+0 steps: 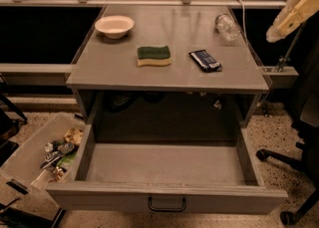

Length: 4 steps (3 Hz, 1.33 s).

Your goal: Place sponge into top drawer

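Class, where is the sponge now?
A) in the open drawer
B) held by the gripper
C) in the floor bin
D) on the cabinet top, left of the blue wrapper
D: the sponge lies on the cabinet top beside the wrapper; the gripper hangs at upper right.
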### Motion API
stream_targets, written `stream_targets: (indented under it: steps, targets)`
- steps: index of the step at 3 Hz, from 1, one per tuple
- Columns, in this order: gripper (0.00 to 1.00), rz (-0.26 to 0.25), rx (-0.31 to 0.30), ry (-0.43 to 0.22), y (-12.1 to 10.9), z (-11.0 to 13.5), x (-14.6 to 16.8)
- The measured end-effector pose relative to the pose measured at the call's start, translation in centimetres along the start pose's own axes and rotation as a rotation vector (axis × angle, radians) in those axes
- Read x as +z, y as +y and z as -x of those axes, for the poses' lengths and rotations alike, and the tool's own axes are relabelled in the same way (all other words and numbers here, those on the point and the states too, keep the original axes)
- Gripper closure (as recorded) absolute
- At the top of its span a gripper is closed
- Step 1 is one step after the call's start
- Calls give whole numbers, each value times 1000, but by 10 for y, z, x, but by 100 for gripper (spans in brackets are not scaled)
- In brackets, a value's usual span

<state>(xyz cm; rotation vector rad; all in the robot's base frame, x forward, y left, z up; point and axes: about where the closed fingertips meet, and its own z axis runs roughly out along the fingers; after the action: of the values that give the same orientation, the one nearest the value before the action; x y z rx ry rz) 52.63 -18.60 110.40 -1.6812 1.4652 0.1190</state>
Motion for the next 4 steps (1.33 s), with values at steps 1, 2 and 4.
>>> stream_targets:
  steps: [1,2,4]
  targets:
    - [0,1,8,64,-13,-7,8]
    - [0,4,31,247,-49,-28,30]
    - [0,22,102,628,-105,-95,88]
